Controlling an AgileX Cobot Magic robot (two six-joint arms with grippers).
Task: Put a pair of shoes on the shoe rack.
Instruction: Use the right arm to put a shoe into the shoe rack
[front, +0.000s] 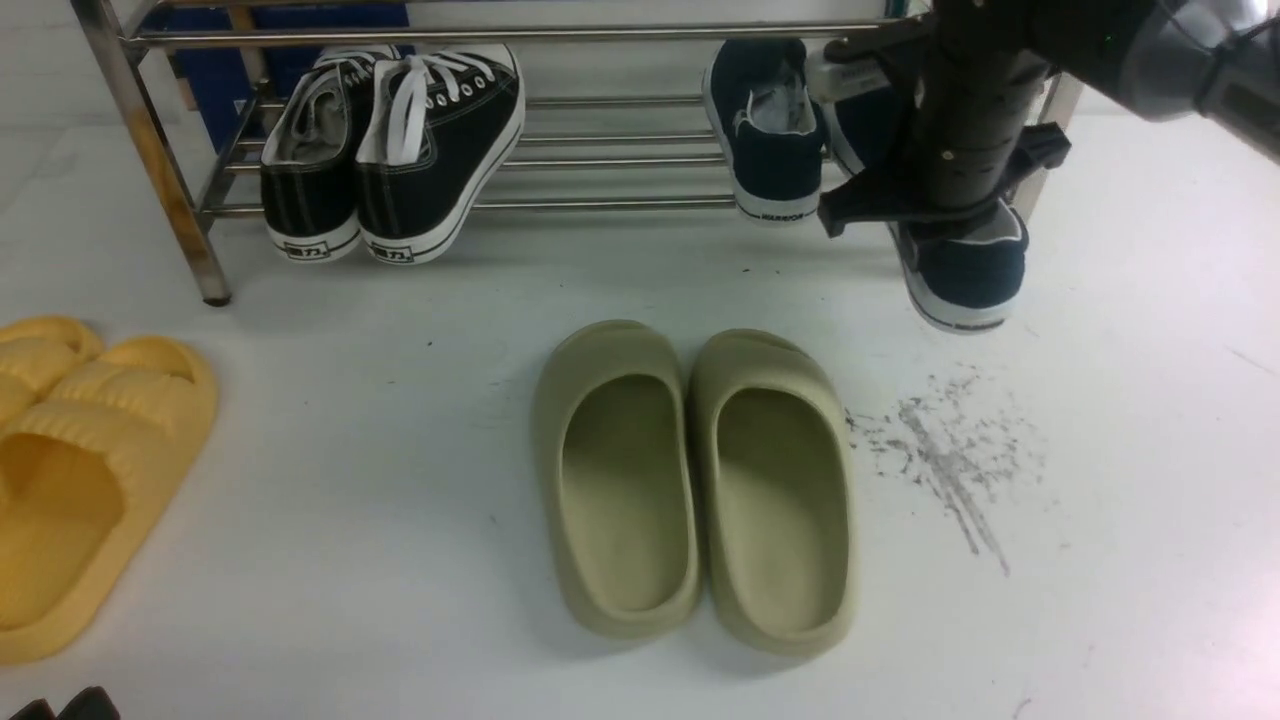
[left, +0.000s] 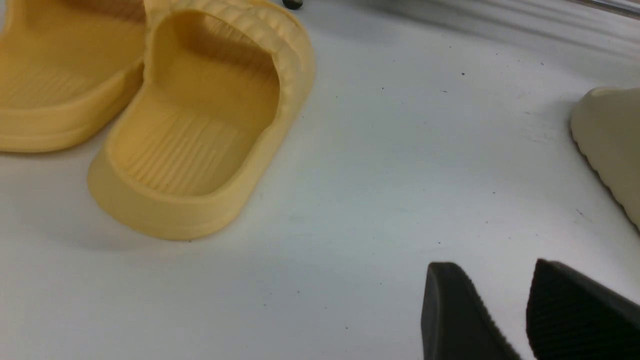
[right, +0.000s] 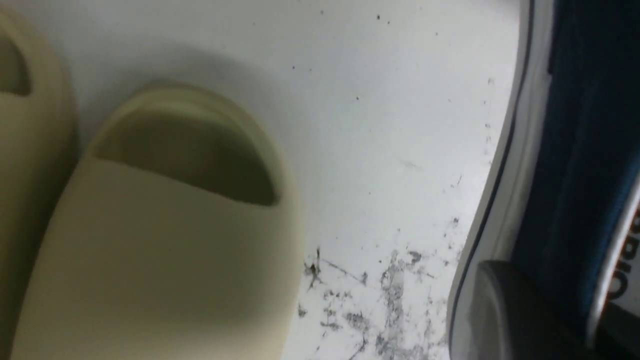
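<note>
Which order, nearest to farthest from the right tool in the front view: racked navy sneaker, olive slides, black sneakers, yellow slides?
1. The navy sneaker on the rack: just left of the right tool, which grips its mate.
2. The olive slides: centre, nearer the robot.
3. The black sneakers: rack's left end.
4. The yellow slides: far left.

Bright diffuse light, soft shadows, blurred right wrist view.
</note>
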